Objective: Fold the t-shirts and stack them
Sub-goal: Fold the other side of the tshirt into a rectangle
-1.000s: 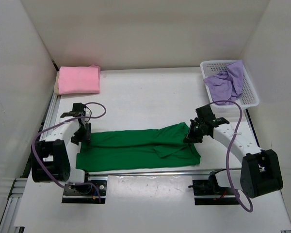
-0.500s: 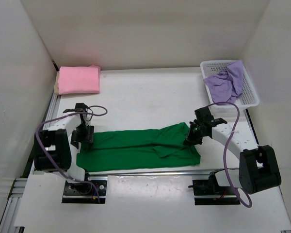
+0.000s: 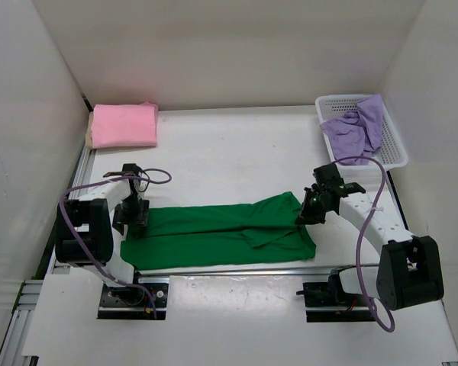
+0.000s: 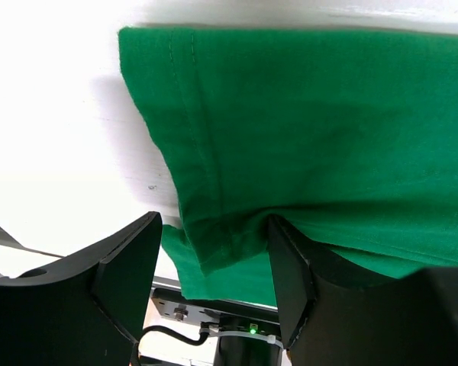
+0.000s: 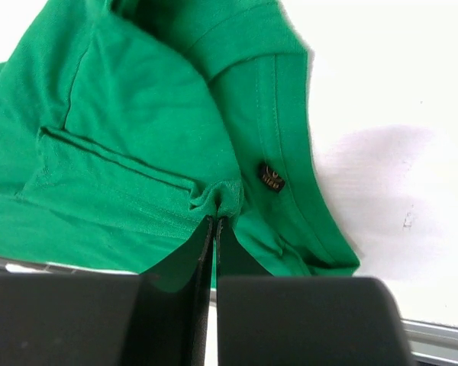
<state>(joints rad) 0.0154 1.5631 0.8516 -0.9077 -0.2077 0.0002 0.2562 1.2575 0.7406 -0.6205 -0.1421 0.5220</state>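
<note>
The bright green t-shirt (image 3: 214,232) lies as a long strip across the near part of the table. It also shows in the left wrist view (image 4: 328,137) and the right wrist view (image 5: 122,114). My left gripper (image 3: 131,216) is at its left end, open, with the hemmed edge hanging loose between the jaws (image 4: 214,259). My right gripper (image 3: 308,211) is at its right end, shut on a pinch of green cloth (image 5: 216,221) near the collar. The pink t-shirt (image 3: 124,126) lies folded at the back left, with a sliver of the tan one (image 3: 88,137) under it. The light purple t-shirt (image 3: 355,130) is crumpled in the basket.
The white mesh basket (image 3: 397,156) stands at the back right. White walls close in the table on the left, back and right. A metal rail (image 3: 229,268) runs along the near edge, just in front of the green shirt.
My left gripper has shifted a little nearer at the shirt's left end, and that arm's elbow has drawn in. My right gripper has moved slightly right and away with the cloth.
</note>
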